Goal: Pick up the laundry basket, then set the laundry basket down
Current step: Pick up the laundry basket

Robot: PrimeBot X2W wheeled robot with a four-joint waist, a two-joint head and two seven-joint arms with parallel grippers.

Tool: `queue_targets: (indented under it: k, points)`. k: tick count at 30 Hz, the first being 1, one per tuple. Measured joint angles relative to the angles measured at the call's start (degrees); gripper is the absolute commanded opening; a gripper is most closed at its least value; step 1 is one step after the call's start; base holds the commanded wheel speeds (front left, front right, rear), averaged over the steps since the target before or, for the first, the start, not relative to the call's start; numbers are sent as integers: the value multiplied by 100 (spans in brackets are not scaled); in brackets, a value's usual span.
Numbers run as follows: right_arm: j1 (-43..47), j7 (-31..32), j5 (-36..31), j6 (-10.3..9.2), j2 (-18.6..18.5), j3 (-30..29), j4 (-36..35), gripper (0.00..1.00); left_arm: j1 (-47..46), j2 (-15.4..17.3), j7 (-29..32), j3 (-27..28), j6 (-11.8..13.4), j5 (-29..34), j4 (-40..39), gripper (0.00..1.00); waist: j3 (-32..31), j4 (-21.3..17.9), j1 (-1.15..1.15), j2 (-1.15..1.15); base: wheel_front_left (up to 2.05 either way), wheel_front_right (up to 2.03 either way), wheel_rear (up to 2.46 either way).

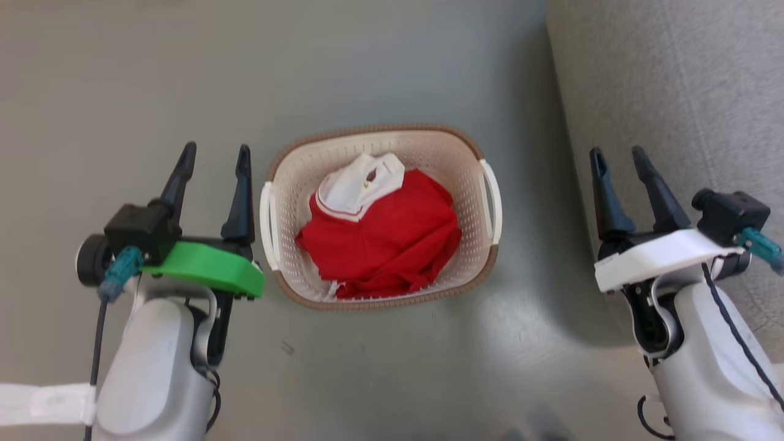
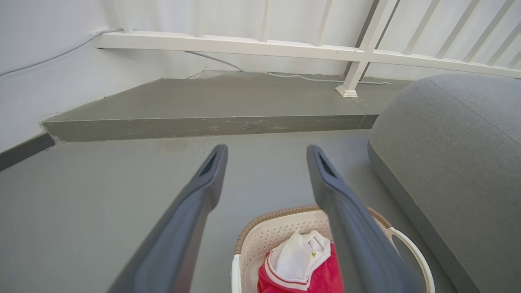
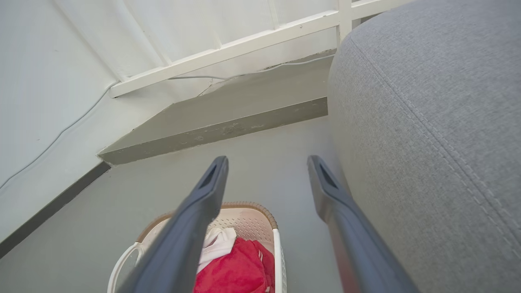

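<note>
Fingers of the left gripper (image 1: 217,149) and right gripper (image 1: 617,151) stood spread, empty. The laundry basket (image 1: 367,130) sat between them on the floor (image 1: 392,61).

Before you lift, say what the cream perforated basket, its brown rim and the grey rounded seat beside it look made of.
Cream perforated basket: likely moulded plastic, matt, with regular holes. Brown rim: probably plastic too, moulded to look woven. Grey rounded seat: textile upholstery, visible weave and stitched seam.
</note>
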Motion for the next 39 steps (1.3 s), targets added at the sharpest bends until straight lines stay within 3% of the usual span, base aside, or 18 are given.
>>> queue_targets:
  k: [19,39]
  points:
    - [-965,-16,194,1,81,68,1082,100,-952,-31,29,-26,-105,-127,1359,100,1179,15,0,0,0,0,0]
    - [-2150,-16,572,1,167,641,2327,100,-2096,-90,318,-189,-209,-344,2675,100,2128,29,0,0,0,0,0]
